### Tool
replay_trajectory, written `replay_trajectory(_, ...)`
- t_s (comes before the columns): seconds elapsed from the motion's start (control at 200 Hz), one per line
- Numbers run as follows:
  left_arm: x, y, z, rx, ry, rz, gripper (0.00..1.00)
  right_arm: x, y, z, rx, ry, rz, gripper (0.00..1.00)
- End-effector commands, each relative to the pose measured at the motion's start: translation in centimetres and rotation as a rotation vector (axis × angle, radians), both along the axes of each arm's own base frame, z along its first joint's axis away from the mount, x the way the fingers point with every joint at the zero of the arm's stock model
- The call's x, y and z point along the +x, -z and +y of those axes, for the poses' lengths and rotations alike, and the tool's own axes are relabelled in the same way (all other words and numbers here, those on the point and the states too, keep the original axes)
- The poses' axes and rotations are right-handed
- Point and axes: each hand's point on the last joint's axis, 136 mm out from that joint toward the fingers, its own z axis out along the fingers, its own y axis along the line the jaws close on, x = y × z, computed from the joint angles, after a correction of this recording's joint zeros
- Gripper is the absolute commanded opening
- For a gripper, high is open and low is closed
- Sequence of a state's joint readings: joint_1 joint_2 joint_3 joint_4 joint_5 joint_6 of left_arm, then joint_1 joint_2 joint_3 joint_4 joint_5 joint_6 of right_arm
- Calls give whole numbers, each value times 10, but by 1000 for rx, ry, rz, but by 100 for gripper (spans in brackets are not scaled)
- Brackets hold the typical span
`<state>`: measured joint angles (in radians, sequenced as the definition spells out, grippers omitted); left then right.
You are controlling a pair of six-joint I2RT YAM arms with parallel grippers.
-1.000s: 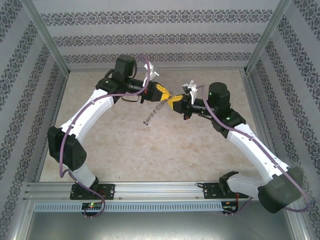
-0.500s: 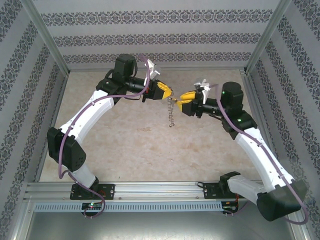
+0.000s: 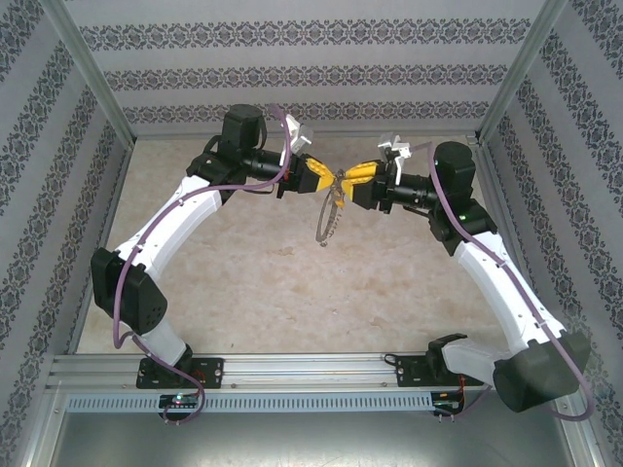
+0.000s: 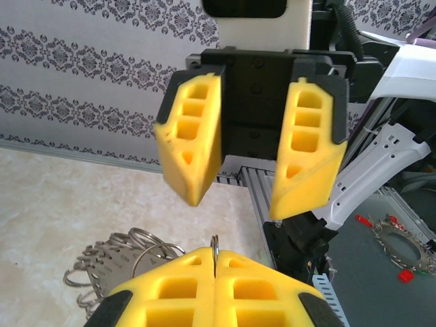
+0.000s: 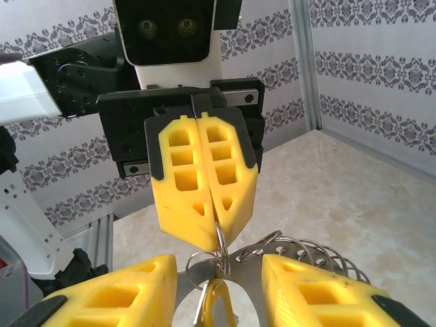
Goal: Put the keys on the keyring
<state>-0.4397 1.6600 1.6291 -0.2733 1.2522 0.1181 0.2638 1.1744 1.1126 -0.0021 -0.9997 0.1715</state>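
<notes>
Enclosure: wallpapered walls, grey damask bands, on three sides; aluminium frame posts at the corners. Beige marbled table underneath. Silver slotted rail runs along the near edge w/ both arm bases bolted on.

White-and-black left arm bends up from bottom left, white-and-black right arm from bottom right. Wrists meet nose to nose above far-centre of table.

Left gripper, yellow ribbed pads: clenched tight, pads flush together, pinching the top of the keyring wire. From right wrist cam the wire comes out right at its tips.

Right gripper, same yellow pads: released, jaws apart w/ clear gap, grasping nothing. Its fingers stand either side of the left gripper's tip, not touching it.

Keyring, large thin metal ring strung w/ many small silver pieces: held up by left gripper, hanging free below & btwn the two grippers. Strung pieces bunch along the ring's lower part, fanned out.

Keys, tiny silver key w/ small yellow-orange plastic tag: hang from a small split ring just under left gripper's tips, btwn the open right fingers, touching neither pad as far as seen. Split ring sits against the keyring wire; can't tell if it is threaded onto it.
</notes>
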Motion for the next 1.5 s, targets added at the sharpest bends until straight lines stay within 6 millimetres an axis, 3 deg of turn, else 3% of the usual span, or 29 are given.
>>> replay_trajectory(0.0, -17, -26, 0, -52, 32, -76, 0, -8, -20, 2, 40, -52, -57, 38)
replay_trajectory(0.704, -17, -27, -3, -54, 36, -79, 0, 2, -2, 14, 43, -94, -3, 38)
replay_trajectory(1.019, -17, -26, -4, -55, 39, -78, 0, 4, 1, 17, 41, -106, 9, 22)
replay_trajectory(1.159, -16, -26, -4, -54, 34, -78, 0, 4, 3, 16, 35, -104, 11, 0)
replay_trajectory(1.319, -10, -27, -3, -43, -12, -92, 0, 5, 3, 14, 18, -98, 13, 0)
replay_trajectory(1.409, -7, -28, 3, -28, -37, -109, 17, 7, 2, 12, -5, -105, 23, 0)
replay_trajectory(1.494, -6, -30, 11, -7, -53, -123, 27, 9, 4, 10, -63, -101, 35, 0)
